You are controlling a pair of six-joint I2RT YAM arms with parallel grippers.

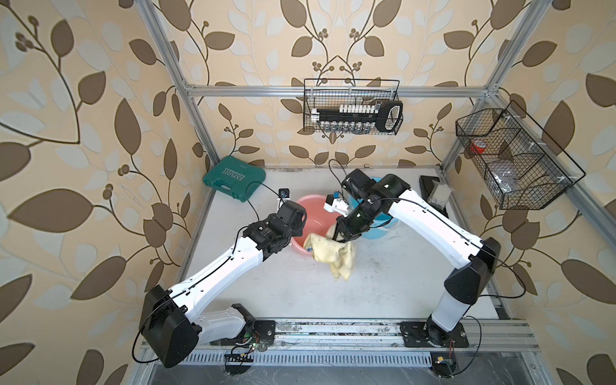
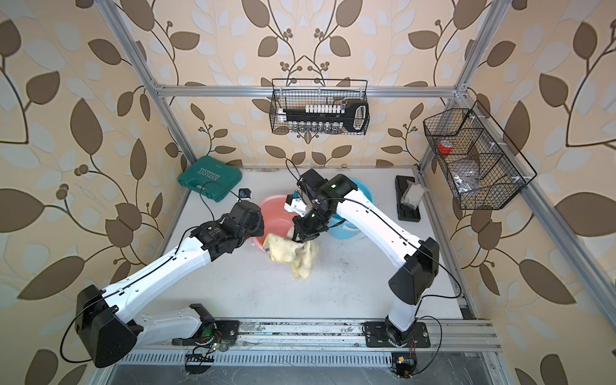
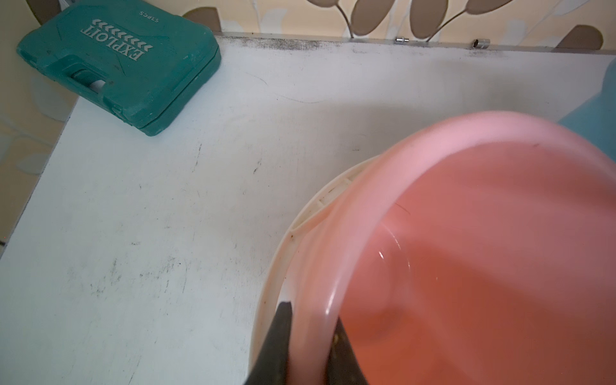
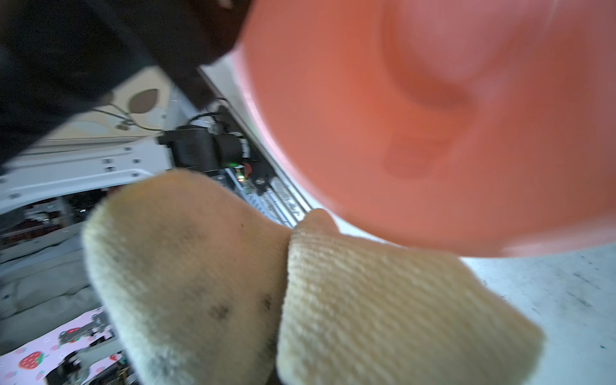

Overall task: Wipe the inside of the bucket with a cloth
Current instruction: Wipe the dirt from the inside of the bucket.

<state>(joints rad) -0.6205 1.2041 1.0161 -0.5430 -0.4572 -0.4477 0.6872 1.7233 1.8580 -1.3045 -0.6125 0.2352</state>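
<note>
Notes: a scuffed white table (image 1: 383,286), walled with leaf-print paper, is carrying the setup. My left gripper (image 3: 311,343) is pinching the near-left rim of the pink bucket (image 1: 313,213), one finger outside and one inside. In both top views my own wrist is hiding those jaws. My right gripper (image 1: 340,235) is clamping together on the cloth (image 1: 330,255), which is draping over the bucket's near rim and hanging outside it. I cannot tell whether its tail is touching the table. The right wrist view is showing cloth folds, which are covering my fingertips. Blur is smearing the bucket in the right wrist view. My right arm is covering most of a blue bucket (image 1: 378,230) just right of the pink one. A green case (image 1: 233,178) is lying far left.
</note>
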